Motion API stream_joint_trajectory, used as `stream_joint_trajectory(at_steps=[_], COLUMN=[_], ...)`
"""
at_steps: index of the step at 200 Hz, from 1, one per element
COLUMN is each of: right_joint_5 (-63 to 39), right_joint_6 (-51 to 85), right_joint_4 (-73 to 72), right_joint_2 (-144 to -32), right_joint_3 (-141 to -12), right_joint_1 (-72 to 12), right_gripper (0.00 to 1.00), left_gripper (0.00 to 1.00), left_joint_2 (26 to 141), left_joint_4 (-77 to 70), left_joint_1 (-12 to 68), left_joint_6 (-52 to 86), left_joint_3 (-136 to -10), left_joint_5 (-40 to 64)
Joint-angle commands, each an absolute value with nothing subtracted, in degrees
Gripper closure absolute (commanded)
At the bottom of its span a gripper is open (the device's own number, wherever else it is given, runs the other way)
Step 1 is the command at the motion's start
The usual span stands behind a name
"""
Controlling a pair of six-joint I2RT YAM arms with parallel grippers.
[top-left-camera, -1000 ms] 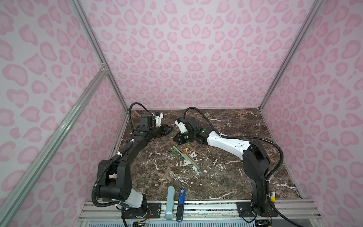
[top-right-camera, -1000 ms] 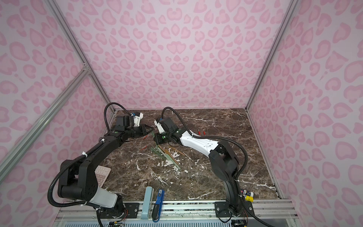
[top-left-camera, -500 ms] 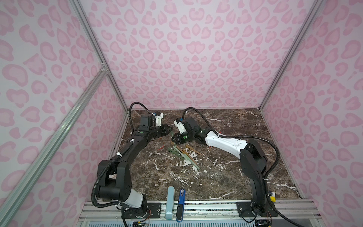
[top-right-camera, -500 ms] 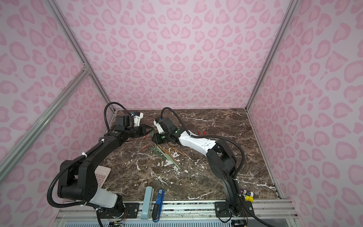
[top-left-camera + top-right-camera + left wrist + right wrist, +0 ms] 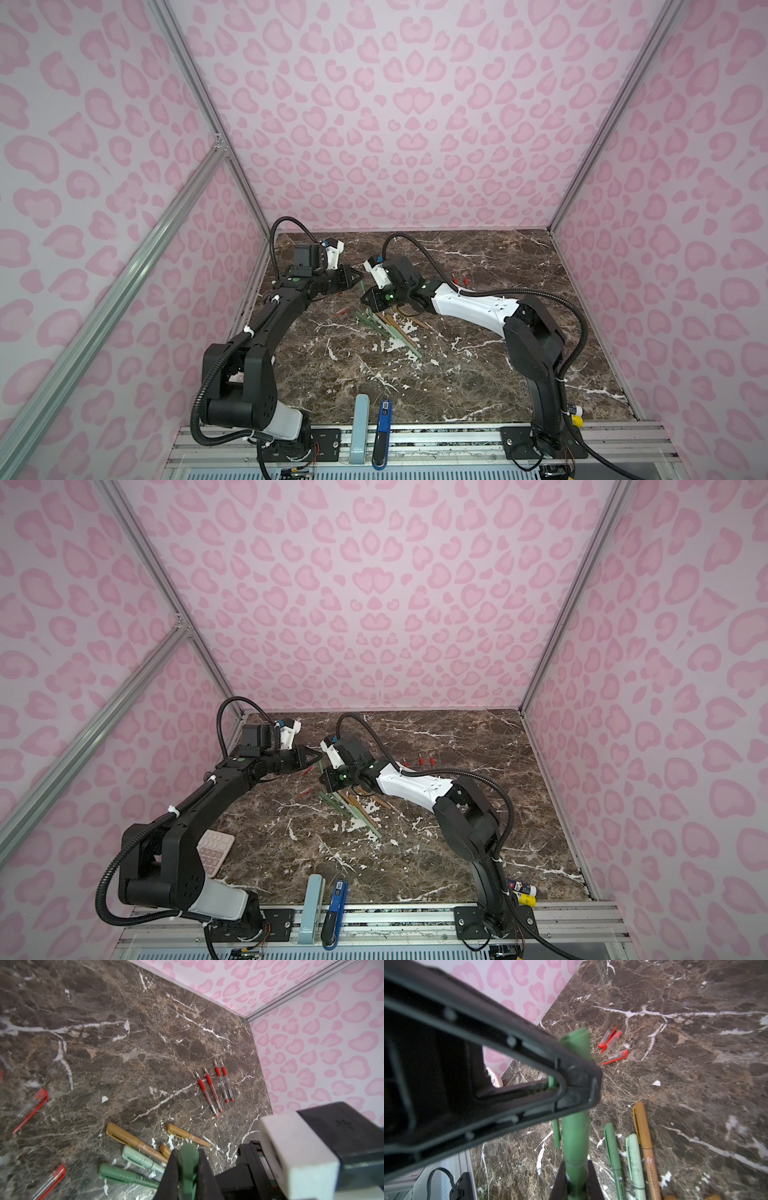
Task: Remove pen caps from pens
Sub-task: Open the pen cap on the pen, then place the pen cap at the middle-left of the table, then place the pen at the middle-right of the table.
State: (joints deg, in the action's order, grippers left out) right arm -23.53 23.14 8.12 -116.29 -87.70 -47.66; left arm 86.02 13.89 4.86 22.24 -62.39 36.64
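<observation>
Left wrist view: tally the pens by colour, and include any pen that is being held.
Red-grip clear pens: 4
Tan-brown pens: 3, one mostly hidden
Green pens lying on the table: 2
Green pen gripped by the left end effector: 1
Total: 10

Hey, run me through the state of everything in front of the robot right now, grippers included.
left gripper: shut on the dark green pen's cap end.
right gripper: shut on the same pen's barrel.
dark green pen: held between both grippers, cap looks still on.
slim red pens: four, uncapped, lying side by side.
red caps: loose, off their pens.
thick pens: lying capped in a cluster.
</observation>
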Motion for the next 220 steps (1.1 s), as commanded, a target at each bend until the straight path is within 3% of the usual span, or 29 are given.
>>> stream_joint_trajectory(at_steps=[1, 50, 117, 188, 220], right_joint_5=[-20.4, -17.8, -14.2, -9.2, -7.9], right_joint_6=[23.0, 21.4, 19.8, 16.4, 14.3], right_joint_4=[15.8, 17.6, 22.5, 36.8, 40.0], right_joint_2=[-115.7, -111.7, -103.2, -95.5, -92.0], right_joint_3=[-82.9, -77.8, -70.6, -63.3, -60.2], right_joint_1=[-47.7, -46.9, -39.2, -28.1, -24.3], right_gripper=[1.0, 1.0, 1.0, 1.0, 1.0], left_gripper=[0.96, 0.96, 0.96, 0.97, 0.97], left_joint_2=[84.6, 84.8, 87.3, 92.2, 95.9], left_joint_4=[11.8, 15.7, 21.8, 19.3, 18.4], left_joint_1=[2.6, 1.4, 1.1, 0.7, -0.5], left_joint_6=[19.8, 15.2, -1.3, -7.0, -6.0], left_joint_3=[-64.9, -68.1, -67.6, -61.8, -62.5], left_joint_5=[32.6, 29.9, 6.3, -8.3, -9.7])
